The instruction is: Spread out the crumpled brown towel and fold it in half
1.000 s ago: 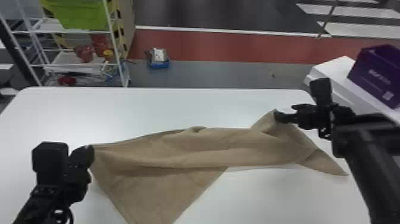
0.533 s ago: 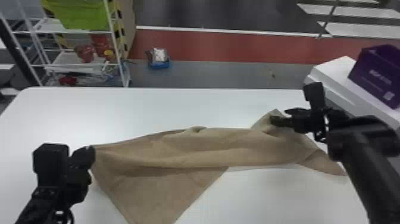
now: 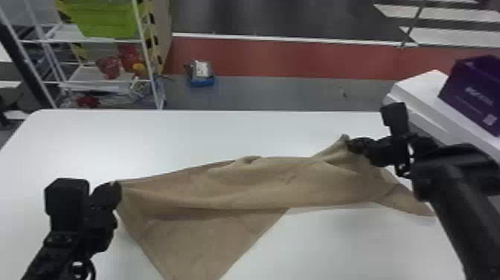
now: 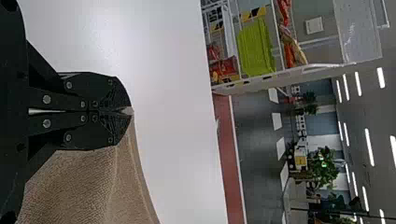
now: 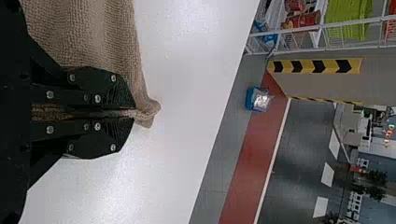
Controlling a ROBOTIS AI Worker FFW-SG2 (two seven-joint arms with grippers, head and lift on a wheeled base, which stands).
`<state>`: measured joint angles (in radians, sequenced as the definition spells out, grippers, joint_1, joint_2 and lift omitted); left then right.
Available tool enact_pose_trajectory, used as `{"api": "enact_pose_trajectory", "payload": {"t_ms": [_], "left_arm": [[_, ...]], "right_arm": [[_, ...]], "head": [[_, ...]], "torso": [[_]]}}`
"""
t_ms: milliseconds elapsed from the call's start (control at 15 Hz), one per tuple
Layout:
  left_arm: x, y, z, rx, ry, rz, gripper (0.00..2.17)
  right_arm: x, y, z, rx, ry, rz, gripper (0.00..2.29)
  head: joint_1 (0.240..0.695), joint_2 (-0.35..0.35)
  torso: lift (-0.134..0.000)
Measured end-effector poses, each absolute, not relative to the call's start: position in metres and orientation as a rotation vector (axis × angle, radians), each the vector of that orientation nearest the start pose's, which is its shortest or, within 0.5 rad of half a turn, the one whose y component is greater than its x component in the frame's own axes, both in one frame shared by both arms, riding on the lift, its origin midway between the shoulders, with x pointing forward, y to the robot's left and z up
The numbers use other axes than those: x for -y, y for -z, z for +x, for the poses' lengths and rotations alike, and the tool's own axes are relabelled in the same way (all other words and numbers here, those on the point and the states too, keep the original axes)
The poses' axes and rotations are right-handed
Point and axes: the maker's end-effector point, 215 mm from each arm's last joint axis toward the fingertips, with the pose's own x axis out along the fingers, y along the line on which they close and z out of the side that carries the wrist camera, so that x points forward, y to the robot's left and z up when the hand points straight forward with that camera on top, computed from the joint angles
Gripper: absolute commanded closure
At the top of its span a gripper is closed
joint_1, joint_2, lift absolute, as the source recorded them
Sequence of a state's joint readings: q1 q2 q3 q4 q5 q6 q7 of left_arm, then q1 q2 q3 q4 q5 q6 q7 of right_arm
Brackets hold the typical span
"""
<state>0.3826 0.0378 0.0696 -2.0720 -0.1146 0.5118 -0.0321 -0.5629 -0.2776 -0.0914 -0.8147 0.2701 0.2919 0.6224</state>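
Brown towel [image 3: 260, 190] lies rumpled on the bench [image 3: 156, 145], gripped at its 9 o'clock end between the left gripper's [image 3: 118, 188] closed fingers and at 2 o'clock between the right gripper's [image 3: 349, 144], loose flap toward 7 o'clock.

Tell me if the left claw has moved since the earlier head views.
No, not visibly: the left claw keeps its place against the left edge of the white table.
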Motion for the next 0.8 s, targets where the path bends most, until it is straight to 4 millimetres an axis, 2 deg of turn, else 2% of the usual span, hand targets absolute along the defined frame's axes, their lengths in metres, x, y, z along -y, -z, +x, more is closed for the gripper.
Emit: {"api": "enact_pose_trajectory", "payload": {"t_ms": [133, 267, 400, 600, 800], "left_arm": [[-0.295, 0.414, 0.463, -0.391, -0.08, 0.155, 1.44], [-0.306, 0.404, 0.464, -0.373, -0.102, 0.155, 1.44], [-0.315, 0.378, 0.464, -0.328, -0.119, 0.147, 1.44], [-0.319, 0.333, 0.459, -0.251, -0.128, 0.139, 1.44], [-0.317, 0.297, 0.452, -0.194, -0.128, 0.14, 1.44]], "right_arm": [[0.366, 0.452, 0.66, -0.577, -0.322, -0.207, 1.66], [0.375, 0.435, 0.654, -0.549, -0.309, -0.177, 1.65], [0.39, 0.411, 0.644, -0.506, -0.286, -0.151, 1.66], [0.415, 0.363, 0.631, -0.397, -0.224, -0.113, 1.65], [0.437, 0.335, 0.618, -0.343, -0.179, -0.086, 1.66]], "head": [[0.695, -0.072], [0.695, -0.068], [0.695, -0.07], [0.695, -0.092], [0.695, -0.118]], "torso": [[-0.124], [-0.124], [-0.124], [-0.124], [-0.124]]}}
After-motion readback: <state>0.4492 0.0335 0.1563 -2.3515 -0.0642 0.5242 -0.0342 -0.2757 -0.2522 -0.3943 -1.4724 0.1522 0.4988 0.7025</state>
